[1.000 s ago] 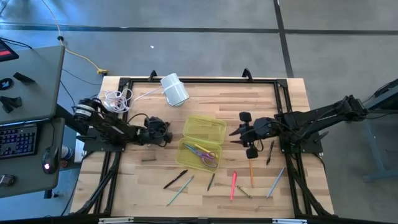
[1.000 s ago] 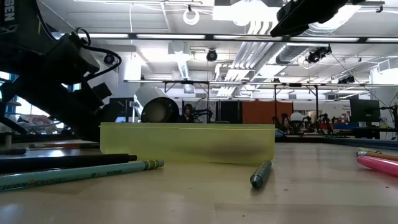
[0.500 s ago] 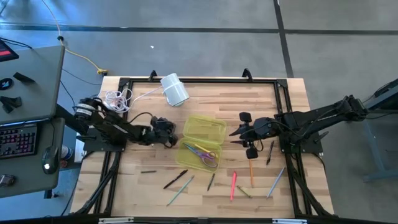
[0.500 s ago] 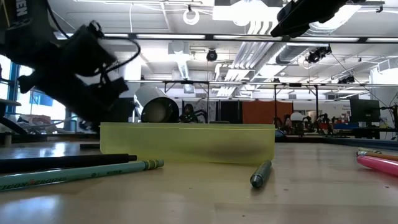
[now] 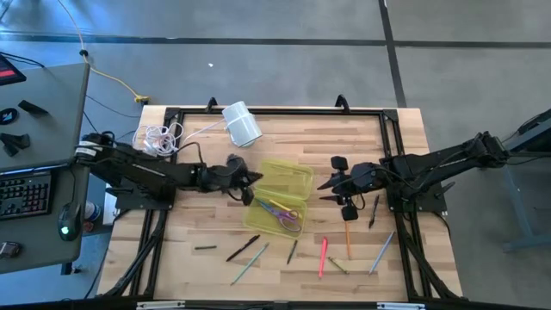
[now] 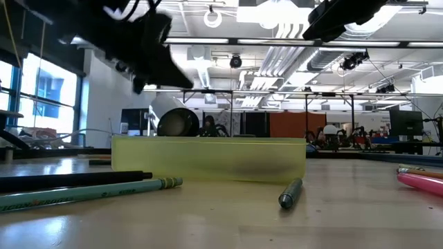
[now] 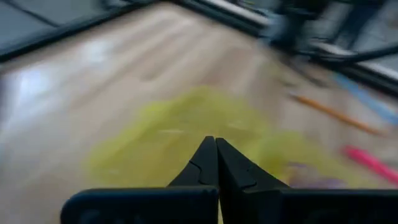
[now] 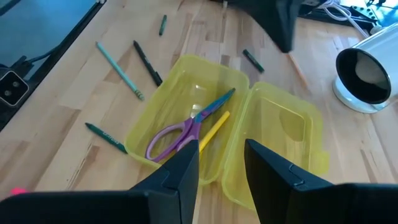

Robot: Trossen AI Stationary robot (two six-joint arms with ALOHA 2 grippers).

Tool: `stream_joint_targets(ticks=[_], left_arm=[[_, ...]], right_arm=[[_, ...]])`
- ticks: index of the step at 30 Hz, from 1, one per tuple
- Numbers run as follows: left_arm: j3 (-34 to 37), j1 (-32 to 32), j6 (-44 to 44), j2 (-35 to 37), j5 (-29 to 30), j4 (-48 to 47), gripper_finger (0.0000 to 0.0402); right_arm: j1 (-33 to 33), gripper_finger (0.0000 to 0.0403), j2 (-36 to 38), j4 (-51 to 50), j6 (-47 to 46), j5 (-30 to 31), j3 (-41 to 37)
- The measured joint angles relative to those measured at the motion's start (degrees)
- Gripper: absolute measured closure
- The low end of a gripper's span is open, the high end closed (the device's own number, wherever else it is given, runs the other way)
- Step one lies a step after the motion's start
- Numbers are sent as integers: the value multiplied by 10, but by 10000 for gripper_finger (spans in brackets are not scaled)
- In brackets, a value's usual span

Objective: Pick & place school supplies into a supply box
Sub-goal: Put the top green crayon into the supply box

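Two grippers near the box: left gripper, fingers pressed together with nothing visible between them, sits over the box's left edge; right gripper, fingers parted and empty, waits just right of it. Box lies open mid-table, holding only the scissors and a yellow pencil. Judged early: black pen, teal pencil, pink pen, orange pencil and others are on the table.
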State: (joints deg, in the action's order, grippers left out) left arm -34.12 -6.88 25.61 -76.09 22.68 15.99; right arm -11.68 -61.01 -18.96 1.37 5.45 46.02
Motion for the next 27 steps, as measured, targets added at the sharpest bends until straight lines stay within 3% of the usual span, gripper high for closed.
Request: stream_joint_targets(ticks=[5,15,23,27], left_arm=[[-82,-22,-34,-53,-27,-55,374],[-197,-21,-44,-67,3,-211,285],[-234,-21,-63,-67,9,-223,293],[-237,-21,-63,-67,9,-222,305]], right_arm=[[0,290,0,0,-1,0,0],[2,290,-12,3,-37,0,0],[19,290,-59,-6,-86,8,0],[19,290,-74,-92,-228,-56,0]])
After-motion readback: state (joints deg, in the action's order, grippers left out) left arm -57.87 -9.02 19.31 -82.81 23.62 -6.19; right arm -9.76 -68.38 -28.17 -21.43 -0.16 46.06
